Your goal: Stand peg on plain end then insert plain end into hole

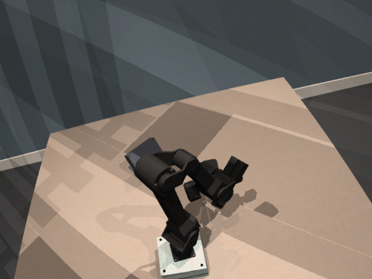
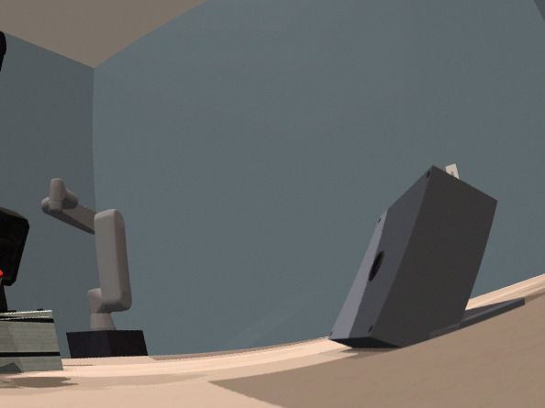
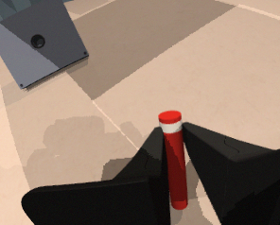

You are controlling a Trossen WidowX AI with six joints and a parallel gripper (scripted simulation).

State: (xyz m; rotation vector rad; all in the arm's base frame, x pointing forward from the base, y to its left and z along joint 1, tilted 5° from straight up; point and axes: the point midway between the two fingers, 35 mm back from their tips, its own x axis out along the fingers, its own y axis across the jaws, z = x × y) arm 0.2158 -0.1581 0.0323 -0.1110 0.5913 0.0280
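Observation:
A red peg (image 3: 176, 165) with a white band near one end is between the fingertips of my gripper (image 3: 171, 130) in the wrist view. The gripper is shut on it just beside the white band. The banded end points up in that view and the plain end points down. A bit of red peg (image 2: 1, 273) shows at the left edge of the exterior view. The arm hides the peg and fingertips in the top view. The sloped grey panel (image 1: 147, 150) (image 2: 427, 265) (image 3: 57, 28) has one dark hole (image 2: 376, 265) (image 3: 38, 41), apart from the peg. Whether the peg touches the table is unclear.
The arm's pale base plate (image 1: 169, 263) (image 2: 27, 338) is at the table's near side in the top view. The panel stands ahead and to the left of the gripper there. A grey robot arm (image 2: 112, 260) on a dark block stands in the background of the exterior view.

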